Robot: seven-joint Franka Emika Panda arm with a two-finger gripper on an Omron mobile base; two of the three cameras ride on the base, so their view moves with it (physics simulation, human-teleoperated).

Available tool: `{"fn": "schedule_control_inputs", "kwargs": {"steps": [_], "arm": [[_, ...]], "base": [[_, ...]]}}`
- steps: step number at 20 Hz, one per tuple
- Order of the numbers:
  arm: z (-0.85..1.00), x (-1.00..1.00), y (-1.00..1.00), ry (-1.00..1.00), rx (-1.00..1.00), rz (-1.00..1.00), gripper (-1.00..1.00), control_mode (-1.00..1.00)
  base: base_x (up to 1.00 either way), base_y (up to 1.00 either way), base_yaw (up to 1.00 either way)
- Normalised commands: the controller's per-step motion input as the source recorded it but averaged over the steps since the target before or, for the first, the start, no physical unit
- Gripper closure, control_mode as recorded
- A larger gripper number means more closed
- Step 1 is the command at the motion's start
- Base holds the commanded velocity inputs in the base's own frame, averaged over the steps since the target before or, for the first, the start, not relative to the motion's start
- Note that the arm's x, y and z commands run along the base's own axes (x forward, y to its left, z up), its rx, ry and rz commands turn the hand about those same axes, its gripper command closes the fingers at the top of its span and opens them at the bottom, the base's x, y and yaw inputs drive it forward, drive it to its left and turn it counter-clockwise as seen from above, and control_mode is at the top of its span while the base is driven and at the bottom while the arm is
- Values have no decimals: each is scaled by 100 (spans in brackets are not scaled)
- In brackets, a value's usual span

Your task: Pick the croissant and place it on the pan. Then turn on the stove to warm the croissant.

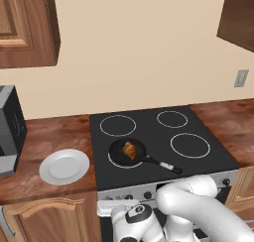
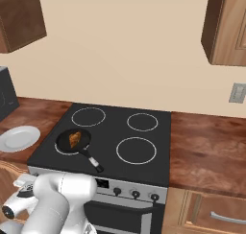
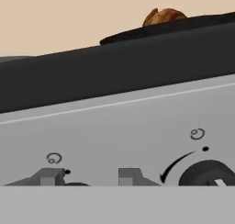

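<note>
The golden-brown croissant (image 1: 129, 150) (image 2: 74, 139) lies in the small black pan (image 1: 116, 153) (image 2: 64, 142), which sits on the front left burner of the black stove (image 1: 149, 132) (image 2: 115, 127). My gripper (image 1: 110, 205) (image 2: 25, 184) is low, right in front of the left end of the silver knob panel (image 3: 114, 126). In the hand view my gripper (image 3: 90, 177) is open, its fingertips (image 3: 50, 176) apart, and the dark top of a knob just shows between them. Another dark knob (image 3: 206, 172) is to the right. The croissant (image 3: 163, 16) peeks over the pan rim (image 3: 137, 32).
A round white plate (image 1: 64, 166) (image 2: 19, 138) lies on the wooden counter left of the stove. A grey appliance (image 1: 10, 127) stands at the far left. The pan handle (image 1: 163, 164) points toward the front right. Wooden cabinets hang above.
</note>
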Motion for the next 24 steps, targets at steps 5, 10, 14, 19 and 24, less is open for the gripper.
{"fn": "schedule_control_inputs", "kwargs": {"steps": [5, 10, 14, 19, 24], "arm": [[-100, -51, 5, 31, 12, 43, 100, -100], [-100, -10, 36, 31, 20, 58, 100, -100], [-100, -13, 11, 29, 2, 76, 100, -100], [-100, -60, 0, 33, 15, 80, 100, -100], [-100, -54, 0, 40, 23, 76, 100, -100]], "base": [[0, 0, 0], [0, 0, 0], [0, 0, 0], [0, 0, 0], [0, 0, 0]]}}
